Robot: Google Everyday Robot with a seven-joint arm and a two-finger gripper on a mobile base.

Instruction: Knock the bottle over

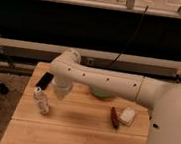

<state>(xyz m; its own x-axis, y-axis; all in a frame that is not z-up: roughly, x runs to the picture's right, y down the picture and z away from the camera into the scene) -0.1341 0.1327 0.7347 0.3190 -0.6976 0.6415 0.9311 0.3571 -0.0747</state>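
Note:
The bottle (pixel 42 100) is small and slim, with a whitish cap and a tan lower part. It stands near the left edge of the wooden table (pixel 75 130), just in front of the black phone (pixel 44 80). My gripper (pixel 61 91) hangs down from the white arm's wrist (pixel 67 65). It is just right of the bottle and slightly behind it, with a small gap between them. The arm reaches in from the right across the table.
A green bowl (pixel 100 93) sits partly hidden behind the arm at the table's middle back. A dark red-brown object (pixel 113 116) and a white block (pixel 127 115) lie at the right. The table's left edge is close to the bottle. A dark rail runs behind the table.

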